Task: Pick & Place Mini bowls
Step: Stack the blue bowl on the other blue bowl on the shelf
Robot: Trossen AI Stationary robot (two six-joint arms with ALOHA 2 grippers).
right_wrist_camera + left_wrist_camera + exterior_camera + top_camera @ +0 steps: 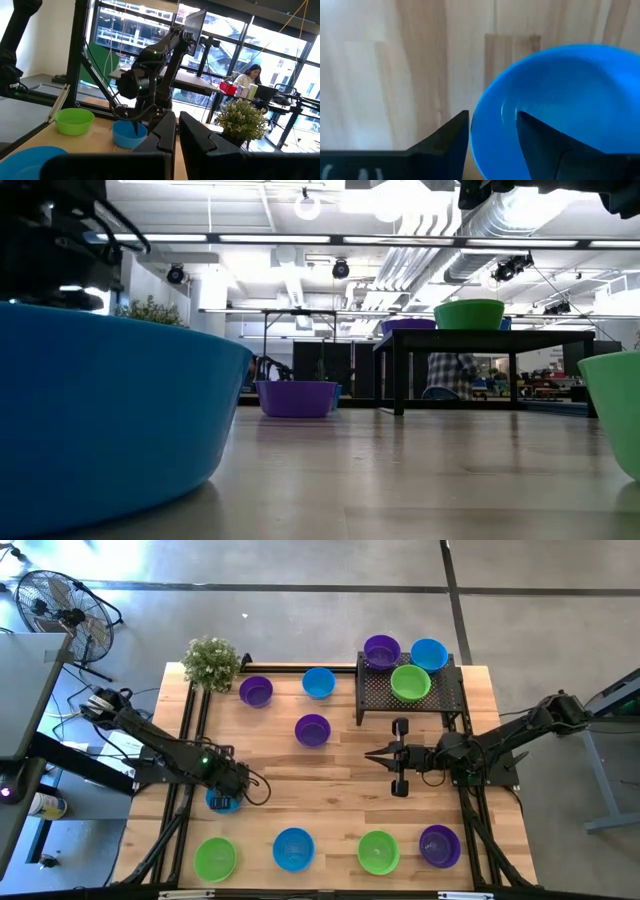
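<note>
Fingers of the left tool (492,137) straddle a blue bowl's (560,100) rim, spread open, near the worktop's (340,790) left edge.

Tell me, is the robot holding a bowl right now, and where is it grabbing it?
The left gripper straddles the rim of a blue mini bowl, fingers open, so no firm hold shows. The right gripper is shut and empty.

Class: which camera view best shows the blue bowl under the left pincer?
The left wrist view: the blue bowl fills it, its rim between the open left pincer fingers. The high view shows it mostly hidden; the right wrist view shows it distant.
</note>
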